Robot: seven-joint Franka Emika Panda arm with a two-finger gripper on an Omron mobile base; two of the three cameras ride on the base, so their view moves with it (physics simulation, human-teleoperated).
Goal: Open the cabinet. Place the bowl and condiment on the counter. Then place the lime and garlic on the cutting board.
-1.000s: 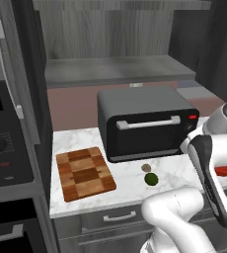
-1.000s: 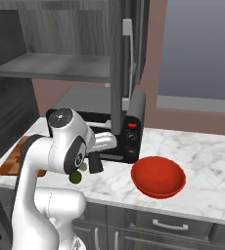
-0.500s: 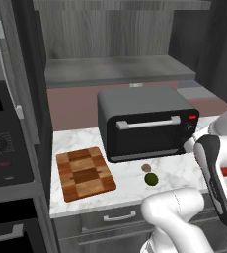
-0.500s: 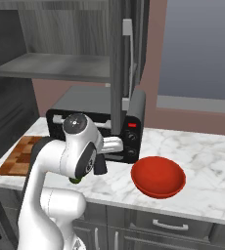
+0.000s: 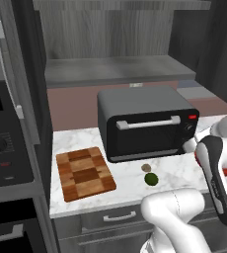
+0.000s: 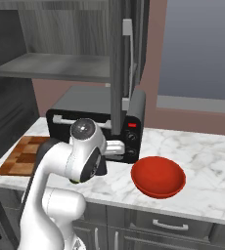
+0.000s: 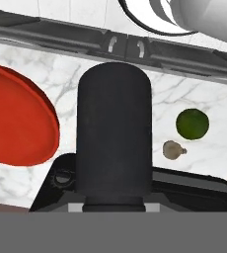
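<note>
Currently, the gripper is clamped on the condiment, a near-black shaker bottle held above the counter in front of the black toaster oven. On the white marble, the red bowl sits to the right of the oven, while the lime and the garlic lie just beside each other in front of the oven. Further left, the cutting board lies flat with nothing on it, and the cabinet stands open above.
</note>
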